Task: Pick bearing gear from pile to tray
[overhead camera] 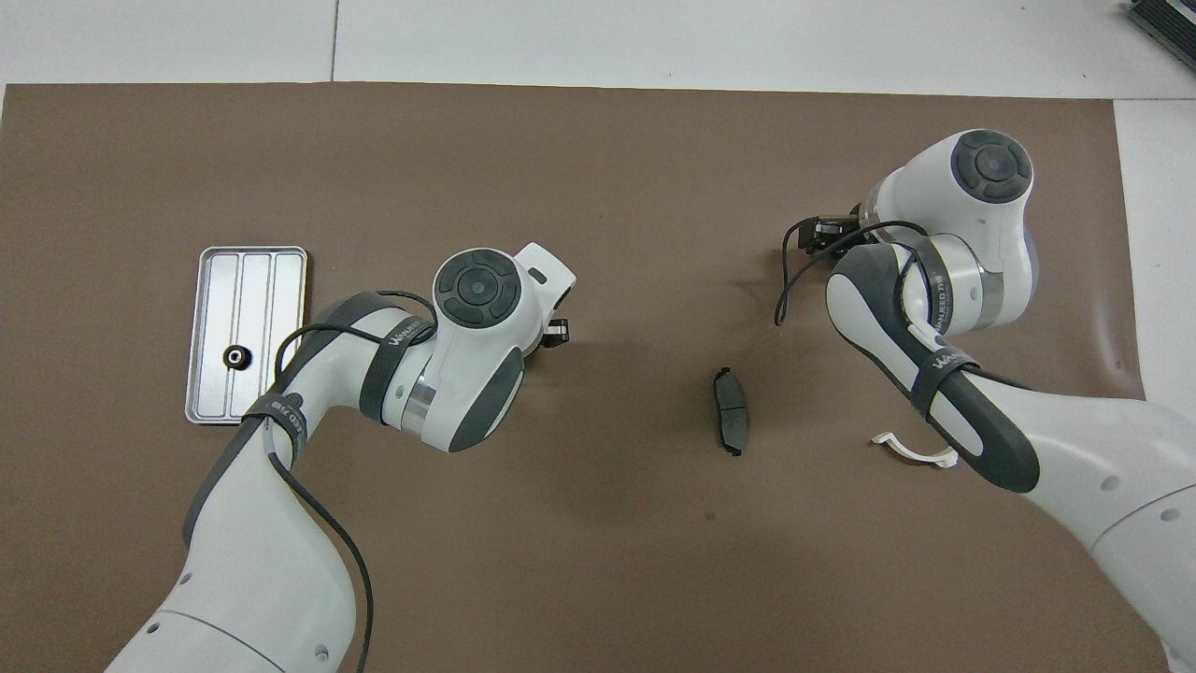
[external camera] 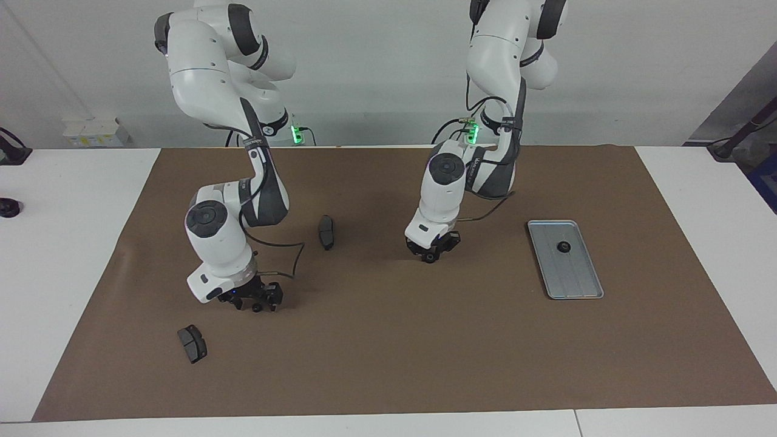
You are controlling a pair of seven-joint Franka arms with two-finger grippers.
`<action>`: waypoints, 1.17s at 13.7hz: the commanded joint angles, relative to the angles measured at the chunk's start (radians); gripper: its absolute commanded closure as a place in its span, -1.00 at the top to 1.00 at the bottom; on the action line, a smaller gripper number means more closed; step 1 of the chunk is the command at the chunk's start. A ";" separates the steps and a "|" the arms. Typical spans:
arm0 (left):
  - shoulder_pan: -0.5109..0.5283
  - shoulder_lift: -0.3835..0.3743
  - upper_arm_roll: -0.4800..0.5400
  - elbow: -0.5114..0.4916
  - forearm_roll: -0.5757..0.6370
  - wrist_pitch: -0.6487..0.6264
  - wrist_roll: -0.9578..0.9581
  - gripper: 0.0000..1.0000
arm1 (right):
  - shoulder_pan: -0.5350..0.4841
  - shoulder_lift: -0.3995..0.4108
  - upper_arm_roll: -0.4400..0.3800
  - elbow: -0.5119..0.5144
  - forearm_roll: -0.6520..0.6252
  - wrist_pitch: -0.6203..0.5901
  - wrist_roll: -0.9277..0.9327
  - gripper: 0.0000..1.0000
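Note:
A small black bearing gear (external camera: 257, 308) lies on the brown mat between the fingers of my right gripper (external camera: 258, 301), which is down at the mat and open, one finger on each side of the gear. In the overhead view this right gripper (overhead camera: 822, 234) covers that gear. My left gripper (external camera: 430, 254) hangs low over the middle of the mat, fingertips drawn together on a small round dark gear (external camera: 430, 259); from above only the left gripper's (overhead camera: 558, 332) edge shows. The silver tray (external camera: 573, 276) (overhead camera: 248, 280) holds one gear (external camera: 564, 246) (overhead camera: 235, 356).
One dark brake pad (external camera: 192, 343) lies beside the right gripper, farther from the robots. Another brake pad (external camera: 326, 232) (overhead camera: 730, 409) lies between the two arms. A white half-ring (overhead camera: 911, 451) peeks out from under the right arm. White tabletop surrounds the mat (external camera: 425, 352).

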 commanded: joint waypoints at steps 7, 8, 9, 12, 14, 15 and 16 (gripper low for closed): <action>0.362 -0.063 -0.005 0.069 0.000 -0.176 0.387 -1.00 | -0.011 -0.027 0.011 -0.014 0.016 -0.001 -0.020 -1.00; 0.394 -0.071 -0.004 0.048 0.000 -0.173 0.458 -1.00 | -0.001 -0.039 0.013 -0.014 0.016 -0.004 -0.020 -1.00; 0.428 -0.082 -0.004 0.016 0.000 -0.164 0.522 -1.00 | 0.006 -0.054 0.014 -0.014 0.016 -0.009 -0.019 -1.00; 0.497 -0.111 -0.004 -0.082 0.000 -0.091 0.680 -1.00 | 0.089 -0.093 0.014 0.000 0.016 -0.017 0.053 -1.00; 0.512 -0.128 -0.002 -0.141 0.000 -0.041 0.737 -0.64 | 0.170 -0.091 0.014 0.053 0.010 -0.035 0.152 -1.00; 0.512 -0.132 -0.004 -0.148 0.000 -0.035 0.751 0.15 | 0.211 -0.088 0.013 0.078 0.001 -0.047 0.212 -1.00; 0.512 -0.131 -0.002 -0.149 0.000 -0.035 0.759 0.90 | 0.241 -0.082 0.013 0.102 0.001 -0.058 0.264 -1.00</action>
